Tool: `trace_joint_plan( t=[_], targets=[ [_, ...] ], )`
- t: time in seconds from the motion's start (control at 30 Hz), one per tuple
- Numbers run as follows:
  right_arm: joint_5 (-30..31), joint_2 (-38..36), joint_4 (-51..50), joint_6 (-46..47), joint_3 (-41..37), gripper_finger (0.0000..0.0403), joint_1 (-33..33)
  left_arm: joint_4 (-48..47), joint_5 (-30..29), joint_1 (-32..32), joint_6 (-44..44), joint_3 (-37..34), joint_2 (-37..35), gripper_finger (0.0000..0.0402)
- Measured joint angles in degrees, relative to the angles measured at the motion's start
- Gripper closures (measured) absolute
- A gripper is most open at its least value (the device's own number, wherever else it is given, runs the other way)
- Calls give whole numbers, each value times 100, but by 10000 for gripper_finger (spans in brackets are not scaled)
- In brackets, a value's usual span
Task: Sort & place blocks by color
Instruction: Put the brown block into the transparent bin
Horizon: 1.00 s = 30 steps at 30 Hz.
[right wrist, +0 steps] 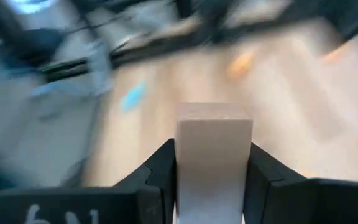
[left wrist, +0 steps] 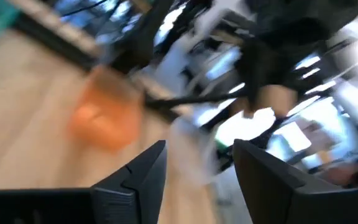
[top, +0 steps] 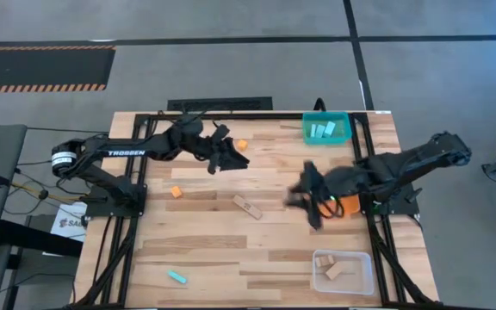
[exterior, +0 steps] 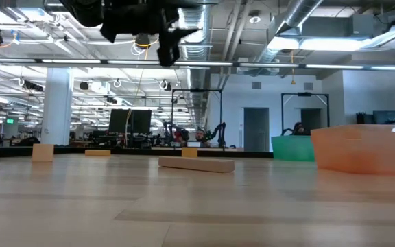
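My right gripper [top: 304, 196] hangs over the table's right middle, shut on a tan block [right wrist: 213, 146] that fills the gap between its fingers. My left gripper [top: 226, 155] is at the far middle, open, with nothing between its fingers [left wrist: 148, 171]. Loose on the table lie two orange blocks [top: 242, 145] [top: 176, 192], a tan block [top: 248, 206] and a cyan block [top: 176, 277], each flat on the wood. My right gripper pinches the tan block by two opposite sides [right wrist: 180, 163] between its two fingers. The block's free end [right wrist: 214, 118] sticks out past the fingertips. The fingers come from the table's right side, slanting down. The block is lifted clear of the table.
A teal bin [top: 348, 129] holding cyan blocks stands at the far right. An orange bin [top: 350, 207] sits under my right arm. A clear bin [top: 320, 274] with tan blocks stands at the near right. Bare wood lies at the near middle.
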Motion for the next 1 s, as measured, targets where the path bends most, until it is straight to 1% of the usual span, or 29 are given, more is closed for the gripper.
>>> trace_joint_plan(
  t=[0.07, 0.13, 0.23, 0.37, 0.5, 0.63, 0.73, 0.87, 1.0],
  targets=[
    [-564, 25, -523, 805, -1, 275, 363, -614, -292, -24, 582, -1, 0, 237],
    [-830, 136, -977, 1559, -5, 267, 779, -1073, -635, -84, 1060, -2, 0, 243],
    [-888, 369, -1569, 2852, -77, 256, 1424, -1428, -1041, -177, 1540, -2, 0, 250],
    [-934, 742, -1550, 4354, -386, 259, 2301, -1463, -1107, -241, 1817, -2, 0, 255],
    [-979, 1110, -1351, 5431, -645, 266, 3003, -1425, -1111, -244, 1845, -2, 0, 257],
    [-979, 1474, -1311, 6187, -765, 253, 3414, -1376, -1115, -242, 1840, -2, 0, 258],
    [-1302, 1729, -1274, 6591, -860, 243, 3602, -1331, -1114, -244, 1788, -2, 0, 258],
    [-1791, 2072, -1061, 6778, -957, 245, 3880, -1329, -1114, -244, 1735, -2, 0, 258],
    [-1967, 2347, -838, 6795, -962, 249, 4093, -1329, -1099, -244, 1729, -2, 0, 258]
  ],
)
